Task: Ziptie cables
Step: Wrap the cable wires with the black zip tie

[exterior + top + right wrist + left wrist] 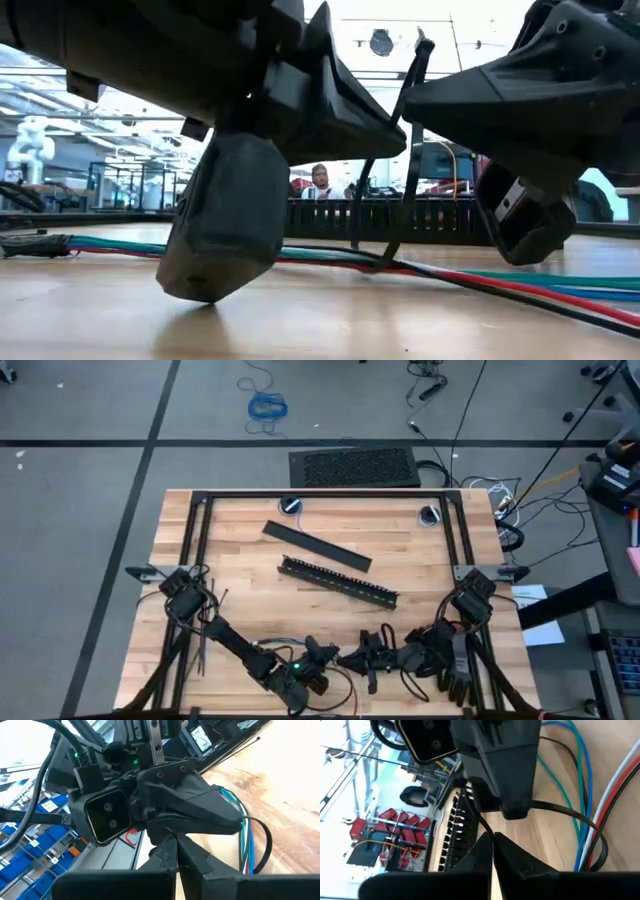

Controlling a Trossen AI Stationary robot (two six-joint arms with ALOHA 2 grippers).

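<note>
The cables (500, 280), thin blue, green, red and pale wires, lie flat on the wooden table near its front edge, and show again (580, 770) in the left wrist view. One black ziptie (408, 150) loops around them (602, 845) and stands up from the bundle. My left gripper (330, 655) and my right gripper (365, 657) meet tip to tip just above the bundle, both shut on this ziptie. Spare zipties (205, 645) lie at the table's left, beside the left arm's base. My left gripper (492, 852) pinches the ziptie's straight strip (487, 832) between its two fingertips, coming level from the table's left. The strip runs on from the fingers toward the right gripper. My right gripper (176, 852) is shut on the ziptie next to the loop, coming from the table's right. The band leaves its fingers (515, 795) at one strand (545, 807) and curves in a wide, slack loop around the cables, which stay on the table.
A black slotted bar (338, 582) and a flat black bar (316, 546) lie mid-table, beyond the grippers. A black frame (320, 495) borders the table. A person (320, 180) shows in the room behind the table.
</note>
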